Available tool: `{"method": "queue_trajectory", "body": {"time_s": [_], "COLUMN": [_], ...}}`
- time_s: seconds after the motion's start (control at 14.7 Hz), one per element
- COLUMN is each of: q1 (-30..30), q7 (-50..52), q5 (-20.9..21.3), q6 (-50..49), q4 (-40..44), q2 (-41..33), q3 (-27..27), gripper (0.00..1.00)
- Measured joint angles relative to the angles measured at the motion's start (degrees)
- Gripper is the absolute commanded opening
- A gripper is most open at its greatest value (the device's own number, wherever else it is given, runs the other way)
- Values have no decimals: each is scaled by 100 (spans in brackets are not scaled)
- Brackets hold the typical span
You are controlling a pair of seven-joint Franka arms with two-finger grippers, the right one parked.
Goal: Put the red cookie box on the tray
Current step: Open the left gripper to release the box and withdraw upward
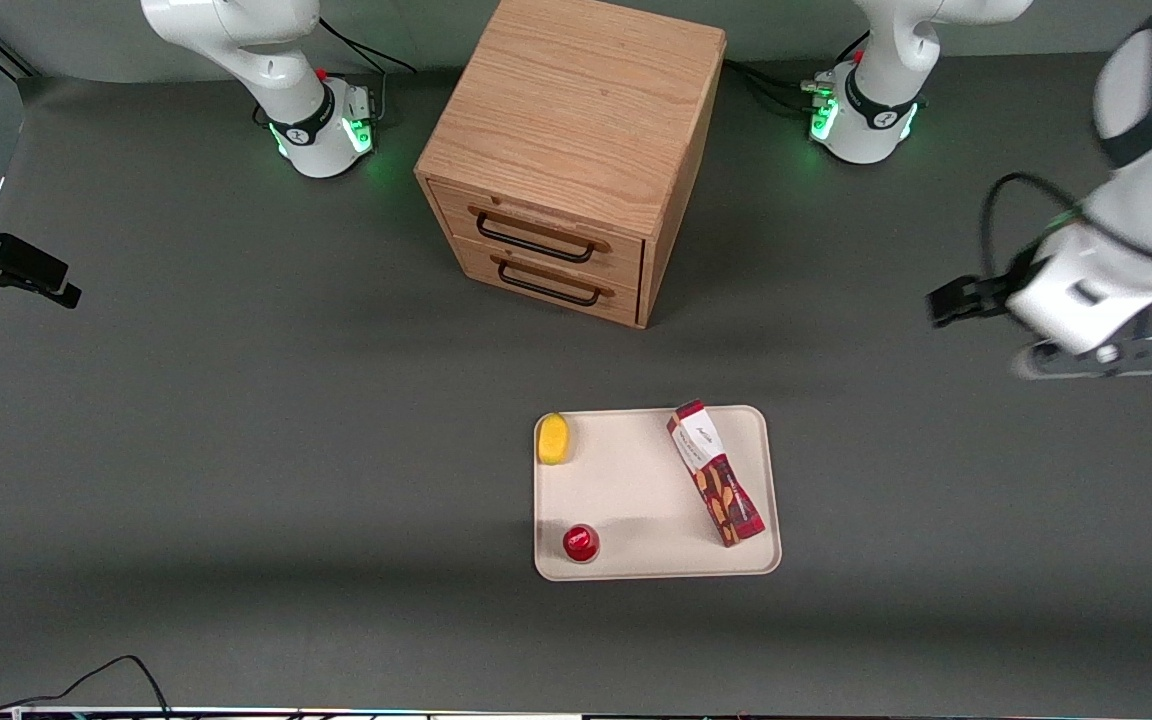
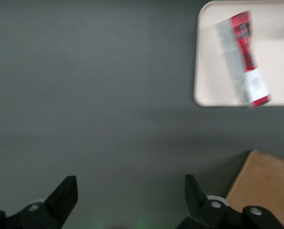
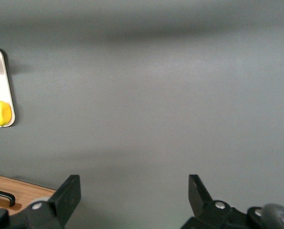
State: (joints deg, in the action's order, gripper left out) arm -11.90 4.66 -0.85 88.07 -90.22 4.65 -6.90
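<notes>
Your red cookie box (image 1: 716, 472) lies flat and slanted on the tray (image 1: 636, 480), one end by its rim, so placing looks done. The gripper (image 2: 131, 195) hangs apart and empty, high above bare table toward the working arm's end; you need only park it.

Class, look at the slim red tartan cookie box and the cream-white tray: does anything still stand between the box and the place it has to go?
Nothing does. The slim red tartan cookie box already lies flat on the cream-white rectangular tray, apart from the yellow lemon and small red-topped can. The left gripper hangs open above bare table, off toward the working arm's end.
</notes>
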Motion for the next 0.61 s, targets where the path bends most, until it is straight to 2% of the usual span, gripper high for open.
{"method": "queue_trajectory", "body": {"time_s": [0.2,0.61], "q1": [31,29], "q7": [-852,-1417], "q5": [56,145], "q6": [16,288], "q4": [-503,-757], "q2": [-477,-624], "q3": [-538,-860], "gripper": [100,100]}}
